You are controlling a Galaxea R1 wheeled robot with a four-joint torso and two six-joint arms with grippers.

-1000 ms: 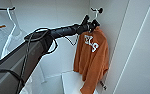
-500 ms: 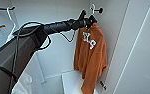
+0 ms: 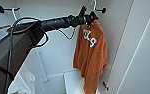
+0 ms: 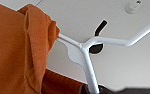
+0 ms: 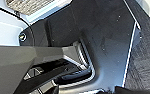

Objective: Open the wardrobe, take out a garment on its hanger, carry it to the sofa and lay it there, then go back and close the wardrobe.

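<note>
Garment (image 3: 91, 53) hanging upper right in your head view, left gripper (image 3: 89, 18) at its hanger (image 4: 87, 58), grip state unclear, black hook (image 3: 102, 10) just beyond.

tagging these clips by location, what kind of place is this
Most likely the inside of an open wardrobe in a room: plain white walls, black hooks, and an orange sweatshirt on a white hanger, with the left gripper up at the hanger.

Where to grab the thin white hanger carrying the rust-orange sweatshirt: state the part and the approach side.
Grip the thin white hanger on its bare neck, just below the curved hook and above the rust-orange sweatshirt. That part is uncovered. Come from the open front of the white wardrobe, level, as the left gripper sits now.
</note>
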